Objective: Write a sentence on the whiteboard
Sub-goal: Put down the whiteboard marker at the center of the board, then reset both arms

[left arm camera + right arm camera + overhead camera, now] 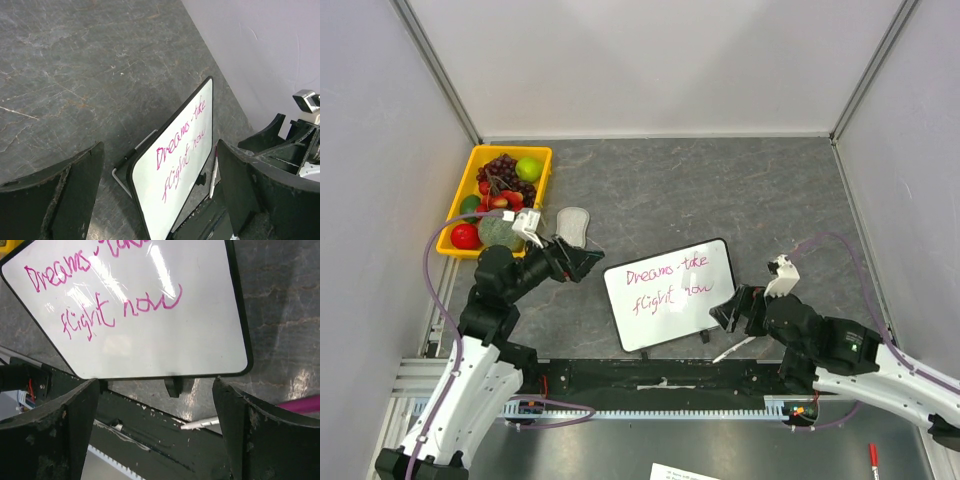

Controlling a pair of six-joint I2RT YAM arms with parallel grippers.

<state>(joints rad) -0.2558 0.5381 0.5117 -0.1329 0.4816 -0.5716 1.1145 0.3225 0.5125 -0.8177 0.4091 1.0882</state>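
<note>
The right tool [730,310] is pictured spread wide and empty, just off the right edge of the whiteboard [670,322], with a slim white marker [733,349] lying on the counter [720,190] just beside it. The left tool [582,262] is likewise held open with nothing between its fingers, near the board's far left corner. A grey eraser pad [573,224] is seen just beyond that tool, and a yellow bin [457,205] of fruit sits at the counter's far left.

The board is set near the middle of the counter's near side, between the two tools, slightly askew and propped on its small black feet. The sentence [665,285], "Dreams take flight now", is carried across it in two lines of thin magenta strokes, so the writing is judged to be finished.

The board is expected to handle as a light, stiff, thin panel that would slide or tip on its feet if nudged. Its glossy face is likely slippery, and the ink could be smeared by any touch. Should it need moving, it is best taken by the black frame at the bare lower right edge, well clear of the words
</note>
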